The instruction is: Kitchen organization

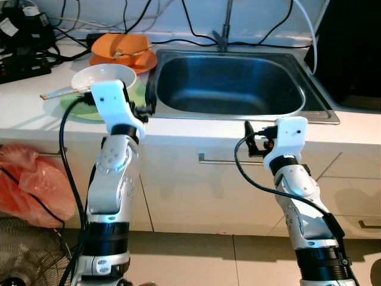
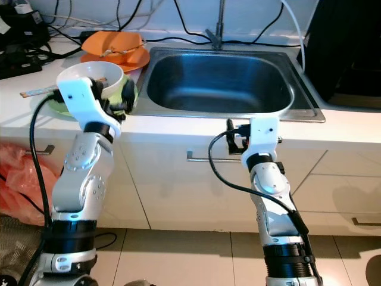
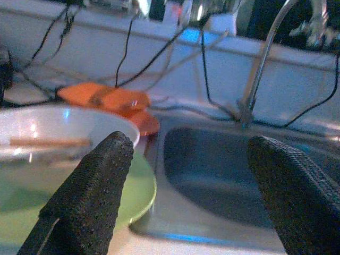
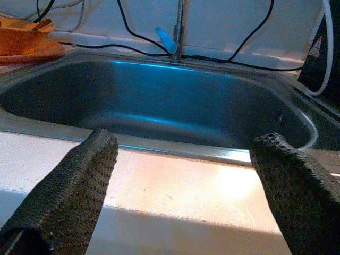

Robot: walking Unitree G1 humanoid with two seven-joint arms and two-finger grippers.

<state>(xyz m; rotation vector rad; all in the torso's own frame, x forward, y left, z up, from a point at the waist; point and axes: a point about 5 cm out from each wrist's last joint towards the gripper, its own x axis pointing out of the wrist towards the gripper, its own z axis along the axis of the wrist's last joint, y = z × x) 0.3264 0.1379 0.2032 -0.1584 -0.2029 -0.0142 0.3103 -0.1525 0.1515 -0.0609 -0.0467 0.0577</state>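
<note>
White bowl (image 1: 104, 76), chopsticks (image 1: 59, 93) across it, on green plate (image 1: 83, 108), table (image 1: 30, 101) left of sink (image 1: 229, 83). Orange dishes (image 1: 124, 50) behind. Left tool (image 3: 186, 196), fingers apart, just beside bowl. Right tool (image 4: 186, 191), fingers apart, at sink's front edge.

A white bowl (image 1: 104, 76) sits upright on a green plate (image 1: 83, 107) on the counter, left of the steel sink (image 1: 229, 83), with chopsticks (image 1: 59, 93) lying across its rim. Behind it, an orange bowl (image 1: 122, 44) rests on an orange plate (image 1: 143, 61), close to the sink's back left corner. The sink basin holds nothing.
</note>
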